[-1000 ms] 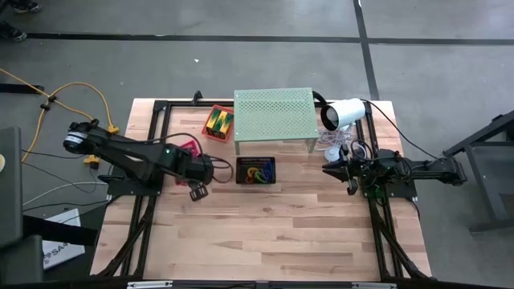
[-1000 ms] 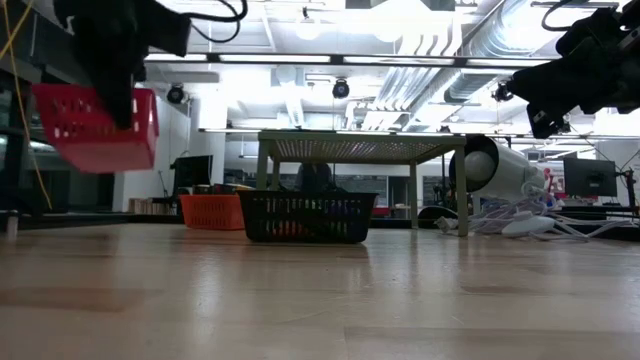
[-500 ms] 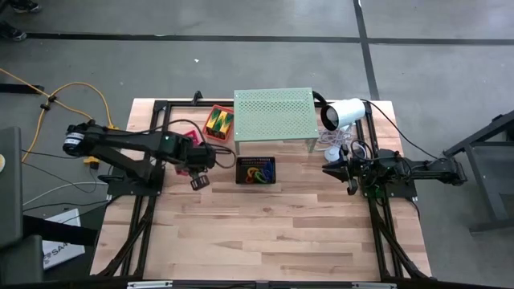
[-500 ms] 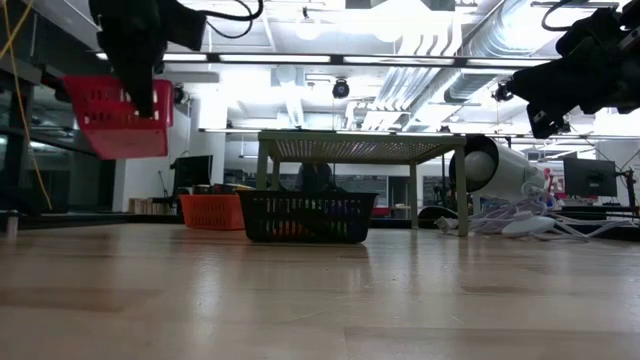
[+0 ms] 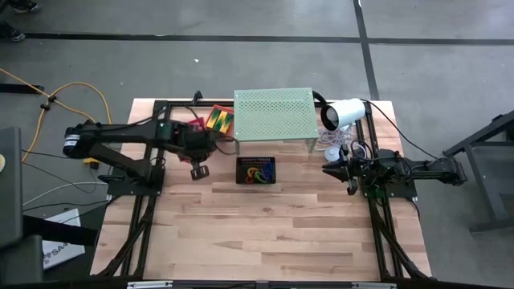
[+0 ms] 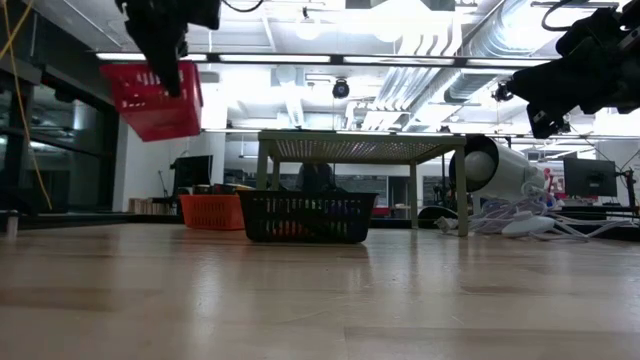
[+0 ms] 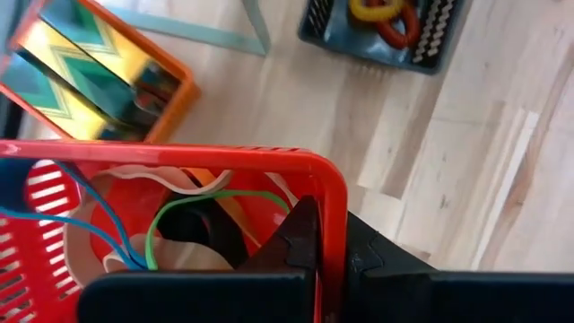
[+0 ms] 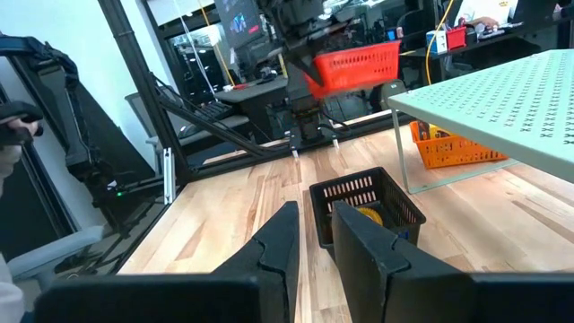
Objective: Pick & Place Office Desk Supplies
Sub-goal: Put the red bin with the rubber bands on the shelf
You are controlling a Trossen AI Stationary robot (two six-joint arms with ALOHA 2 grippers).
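Note:
My left gripper (image 7: 327, 247) is shut on a red mesh basket (image 6: 160, 100), carried high above the table's far left part (image 5: 193, 127). Inside lie blue, green and tan rubber bands (image 7: 134, 224). An orange basket (image 5: 218, 122) with yellow-and-green wedge pieces (image 7: 81, 72) stands beside the pale-green shelf (image 5: 273, 116). A black basket (image 5: 255, 170) in front of the shelf holds coloured loops (image 7: 386, 13). My right gripper (image 8: 316, 215) waits level at the table's right side (image 5: 328, 168), a narrow gap between its fingers, nothing in it. My left gripper straddles the red basket's side wall (image 7: 327, 202) near a rim corner, one finger inside (image 7: 300, 238) and one outside (image 7: 363, 260). The fingers come steeply from above. The basket is lifted clear of the table and hangs tilted below the gripper.
A white cylindrical lamp (image 5: 341, 114) with a tangle of white cable (image 6: 520, 222) lies at the far right, beside the shelf. Black frame rails run along both table sides. Bare wood lies across the table's near half (image 5: 265, 233).
My left gripper has risen and swung toward the table's far edge, nearer the orange basket and the shelf, rolling a little. The red basket has gone with it, higher above the table and still tilted.

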